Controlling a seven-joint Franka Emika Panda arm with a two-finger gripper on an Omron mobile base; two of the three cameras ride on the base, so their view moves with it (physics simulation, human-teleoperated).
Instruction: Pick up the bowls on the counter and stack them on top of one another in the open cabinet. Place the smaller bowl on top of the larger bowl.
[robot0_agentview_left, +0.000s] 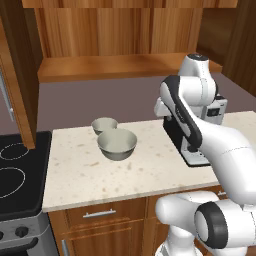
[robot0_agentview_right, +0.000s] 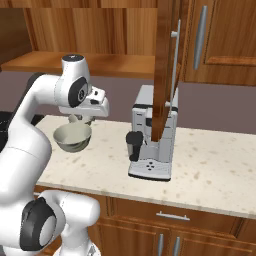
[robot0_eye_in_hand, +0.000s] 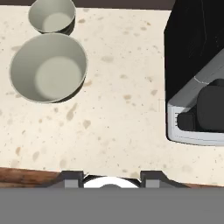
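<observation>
Handling, larger bowl (robot0_agentview_left: 117, 144): judged rigid, glazed ceramic, moderately heavy for its width, and breakable if dropped or knocked against the cabinet shelf. The glaze is likely slippery, so a pinch over the rim wall, one finger inside and one outside, is the suggested hold; the body is too wide to span. Take it on the rim section facing away from the smaller bowl (robot0_agentview_left: 104, 125), because the two stand just beside each other and whether they touch cannot be told.

Handling, smaller bowl: same material by appearance, lighter, same rim pinch. It should go second, so it nests inside the larger one.

Appearance: both are round, grey-green, with pale rims and smooth, empty interiors. The larger is deeper and wider; the smaller is shallower and sits behind it, nearer the wall.

Location: both stand upright on the beige speckled counter (robot0_agentview_left: 125, 180), left of the coffee machine (robot0_agentview_right: 152, 137) and right of the stovetop (robot0_agentview_left: 17, 170). The open cabinet (robot0_agentview_left: 115, 65) hangs above and behind them; its shelf carries neither bowl.

Gripper (robot0_eye_in_hand: 111, 177): released, jaws partly apart, nothing between the fingertips. In the hand view it looks straight down from well above the counter, with the bowls off to the upper left, so it is not yet aligned over either rim
</observation>
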